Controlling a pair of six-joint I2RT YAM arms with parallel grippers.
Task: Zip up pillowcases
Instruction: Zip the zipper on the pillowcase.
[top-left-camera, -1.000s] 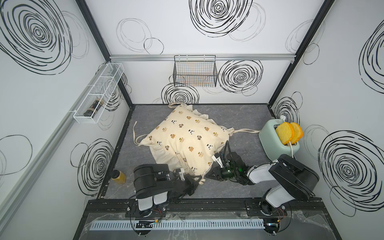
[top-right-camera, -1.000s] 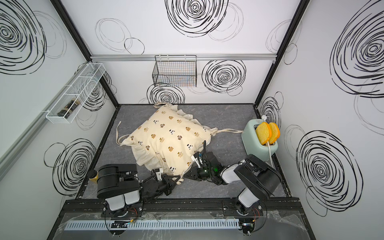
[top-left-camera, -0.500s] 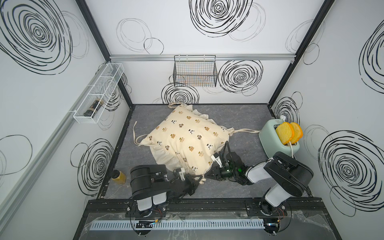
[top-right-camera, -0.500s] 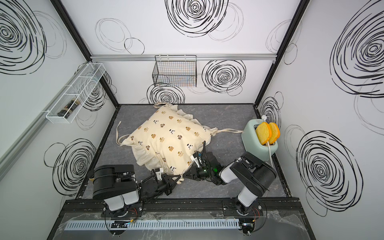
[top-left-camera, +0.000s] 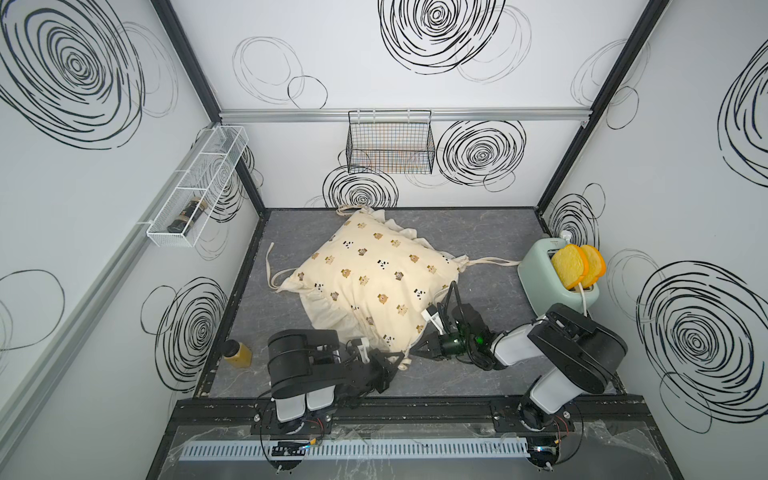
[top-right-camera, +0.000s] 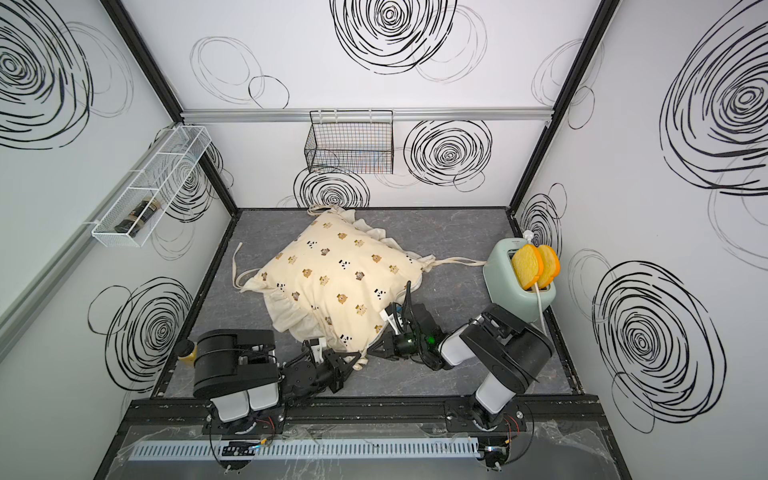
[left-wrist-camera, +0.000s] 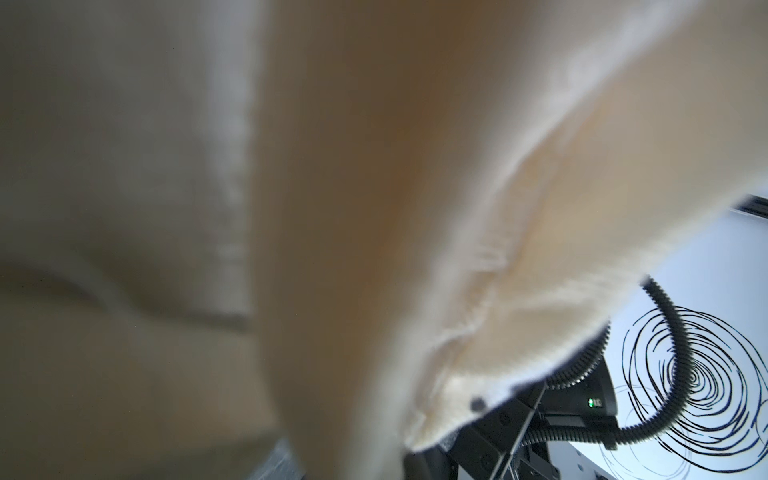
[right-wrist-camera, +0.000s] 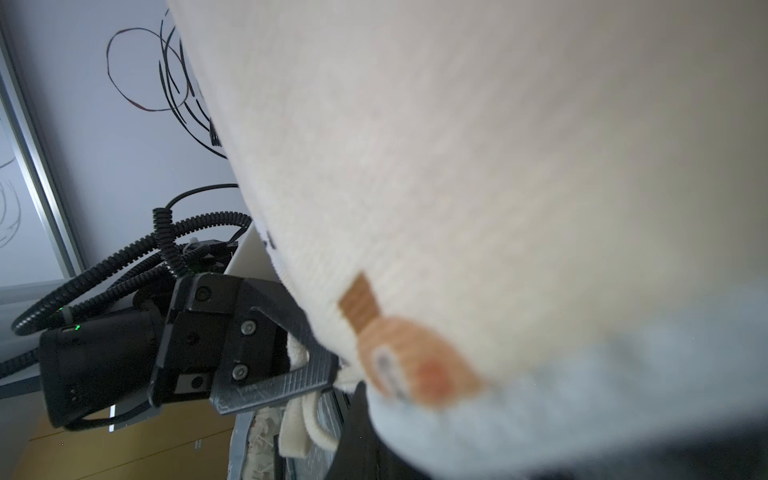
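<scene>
Your plump cream pillowcase lies diamond-wise on the mottled grey mat.
Your left gripper pinches its ruffled near corner; your right gripper is closed there too, hold unclear.

Both top views are bright, evenly and diffusely lit, and sharp throughout, with only soft shadow beneath the pillowcase and wide-angle stretch toward the edges. Both wrist views are dimmer; its fabric, close against each lens, is heavily blurred.
</scene>
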